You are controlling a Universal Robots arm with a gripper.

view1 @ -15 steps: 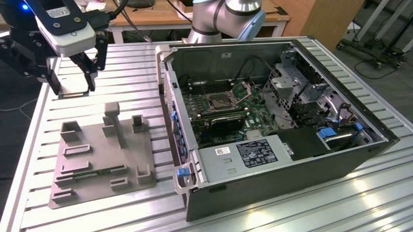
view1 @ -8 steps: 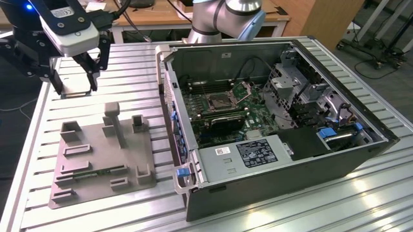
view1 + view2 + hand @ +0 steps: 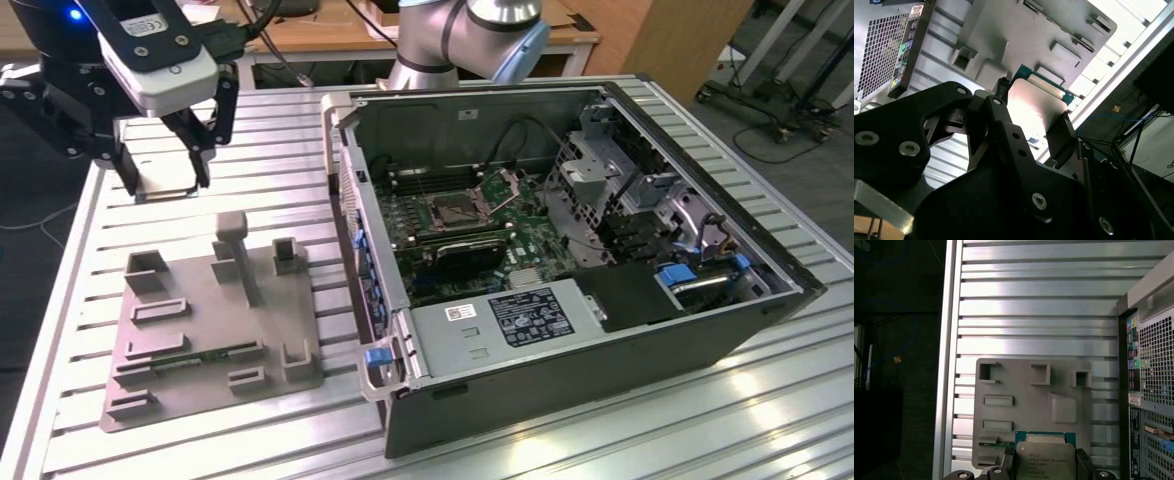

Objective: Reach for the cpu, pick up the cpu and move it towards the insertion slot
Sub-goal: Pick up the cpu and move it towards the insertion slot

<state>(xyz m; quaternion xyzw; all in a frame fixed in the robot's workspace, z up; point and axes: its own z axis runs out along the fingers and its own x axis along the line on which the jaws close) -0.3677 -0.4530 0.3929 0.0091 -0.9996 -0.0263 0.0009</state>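
Black two-fingered gripper (image 3: 168,183) is clamped on the cpu (image 3: 171,188), a small flat square chip with a silver-grey metal top and a green rim, one finger on each of two opposite edges; that edge hold, as I judge it, spares the faces of the chip and keeps it level enough to be seated; in the first wrist view the chip (image 3: 1046,456) lies flat between the fingertips (image 3: 1083,462) with its metal top toward the camera, and in the second wrist view its pale face (image 3: 1034,111) gleams between the same black fingers (image 3: 1063,132); in the exterior view the chip is held in the air near the far end of the moulded grey plastic tray (image 3: 194,292), above the silvery ribbed aluminium table (image 3: 274,150), and touches neither; the height seems chosen to clear the tray's upright posts and the rim of the open black computer case (image 3: 601,385); the insertion slot (image 3: 461,208), a square silver metal-framed socket with a dark centre, lies on the green board inside that case, well apart from the chip and toward the exterior view's right; its hinged metal bracket (image 3: 505,186) appears swung up off the centre, presumably so the socket can take the chip from above.
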